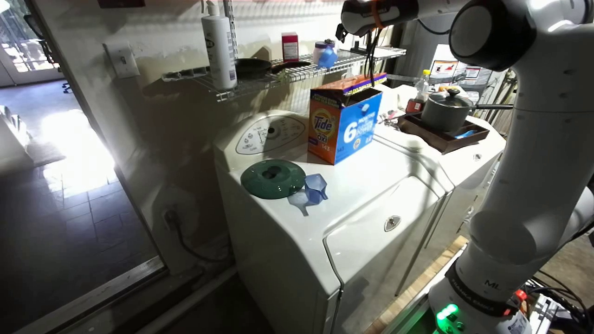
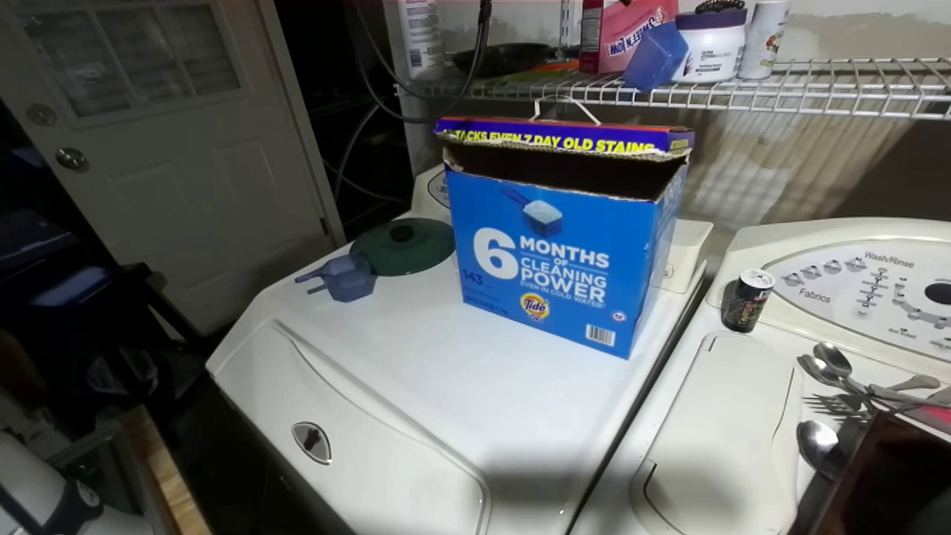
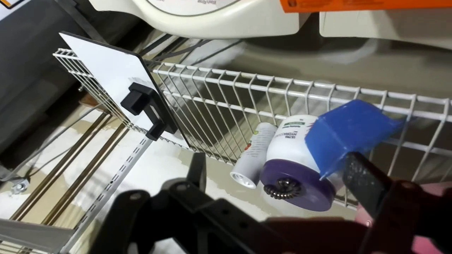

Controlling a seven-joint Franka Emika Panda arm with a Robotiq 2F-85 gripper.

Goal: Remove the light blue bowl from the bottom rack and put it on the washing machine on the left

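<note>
The light blue bowl is a small angular blue plastic piece on the wire rack. It leans tilted against a white, purple-lidded jar point(image 3: 296, 176). It shows in both exterior views point(image 1: 327, 56) point(image 2: 657, 58) and the wrist view point(image 3: 348, 132). The rack point(image 1: 260, 86) point(image 2: 854, 89) point(image 3: 226, 82) is on the wall above the machines. The white washing machine point(image 1: 371, 171) point(image 2: 416, 357) carries a paler translucent blue cup with a handle point(image 1: 316, 188) point(image 2: 345, 276). My gripper point(image 1: 341, 33) point(image 3: 277, 171) is open and empty before the rack. Its right finger overlaps the bowl's lower corner; contact cannot be told.
The Tide box point(image 1: 345, 125) point(image 2: 557, 253) and green lid point(image 1: 273, 179) stand on the washing machine. A white tube point(image 3: 253, 155) and red box point(image 1: 290, 47) flank the jar. A board with a black hook point(image 3: 116, 77) stands on the rack. A pot point(image 1: 445, 113) sits farther right.
</note>
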